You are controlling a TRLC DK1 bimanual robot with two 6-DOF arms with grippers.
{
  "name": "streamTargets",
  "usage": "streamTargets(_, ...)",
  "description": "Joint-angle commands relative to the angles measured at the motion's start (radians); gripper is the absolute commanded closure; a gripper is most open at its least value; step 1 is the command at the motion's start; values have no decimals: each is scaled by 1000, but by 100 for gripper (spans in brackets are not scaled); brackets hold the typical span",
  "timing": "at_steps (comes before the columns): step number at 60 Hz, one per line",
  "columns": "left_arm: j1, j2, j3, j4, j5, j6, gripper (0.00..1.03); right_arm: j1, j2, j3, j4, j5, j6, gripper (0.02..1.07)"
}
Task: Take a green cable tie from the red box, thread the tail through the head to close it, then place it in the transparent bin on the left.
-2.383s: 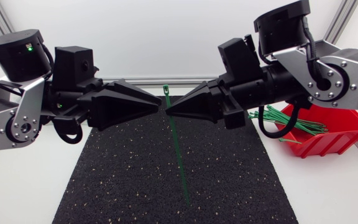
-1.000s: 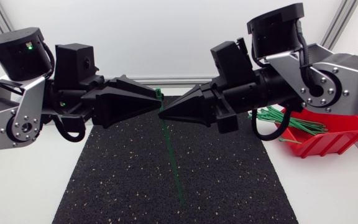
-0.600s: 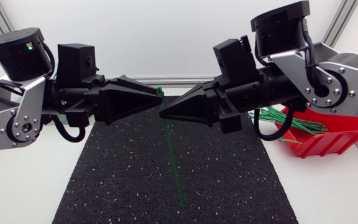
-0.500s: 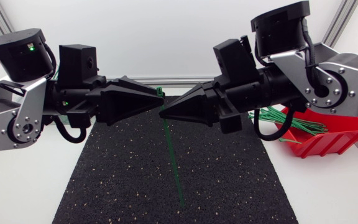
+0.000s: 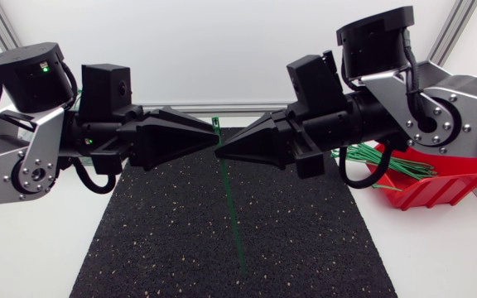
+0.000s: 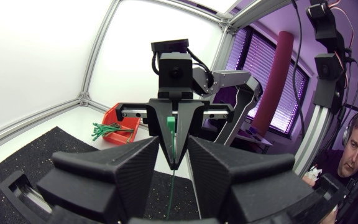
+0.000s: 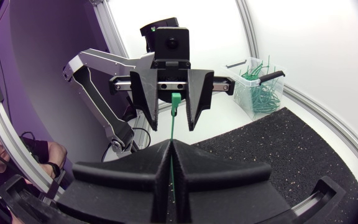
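Over the black mat, my right gripper (image 5: 218,153) is shut on a green cable tie (image 5: 231,211) a little below its head. The tie stands nearly upright, its tail hanging down to the mat. My left gripper (image 5: 214,139) faces it tip to tip and is open. In the right wrist view the left gripper (image 7: 172,127) has one finger on each side of the tie's head (image 7: 174,99), with a gap on both sides. The left wrist view shows the right gripper (image 6: 173,163) pinching the tie (image 6: 171,124) just ahead of my left fingers (image 6: 143,155). The red box (image 5: 437,189) holds several green ties (image 5: 387,161).
The black mat (image 5: 305,240) covers the table's middle under both grippers. The red box stands off the mat at the right, below my right arm. A transparent bin (image 7: 260,84) holding several green ties stands behind my left arm, beside the mat's corner.
My left gripper has moved a little to the right, so its fingers now reach past the tie's head. The right gripper and the tie have hardly moved.
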Motion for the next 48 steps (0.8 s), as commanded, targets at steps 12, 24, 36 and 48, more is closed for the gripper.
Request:
streamTargets(12, -12, -2, -27, 15, -5, -9, 72, -6, 15, -27, 19, -6, 20, 101)
streamTargets(24, -15, 8, -26, 18, -4, 10, 73, -1, 24, -36, 29, -6, 19, 101)
streamTargets(36, -17, 10, -26, 18, -5, 27, 76, -3, 33, -41, 34, -6, 17, 101)
streamTargets(48, -17, 17, -34, 18, -5, 47, 80, -7, 24, -44, 43, -6, 19, 101)
